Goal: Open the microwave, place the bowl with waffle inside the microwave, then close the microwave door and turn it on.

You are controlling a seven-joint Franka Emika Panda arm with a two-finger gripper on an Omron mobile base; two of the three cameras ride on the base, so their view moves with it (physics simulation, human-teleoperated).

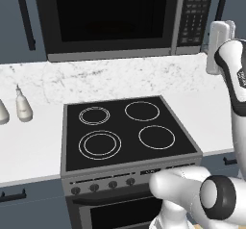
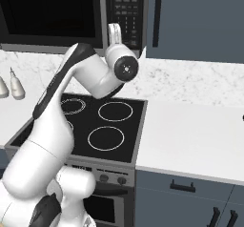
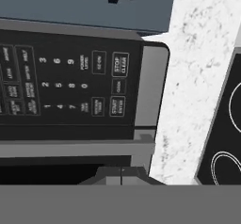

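- The microwave (image 1: 127, 19) was mounted above the stove (image 1: 127, 132), between dark cabinet fronts.
- The microwave door (image 1: 108, 16) was shut, its glass window dark.
- The gripper (image 3: 121, 175) was raised just in front of the keypad (image 3: 66, 84), near the microwave's lower corner; its jaws were clenched together and grasped nothing.
- Two small white bottles (image 1: 21, 105) stood on the surface to the left of the stove.
- All four stove rings were bare.

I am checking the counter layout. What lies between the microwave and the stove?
In the left base view, only the white marbled backsplash separates the microwave above from the stove below.
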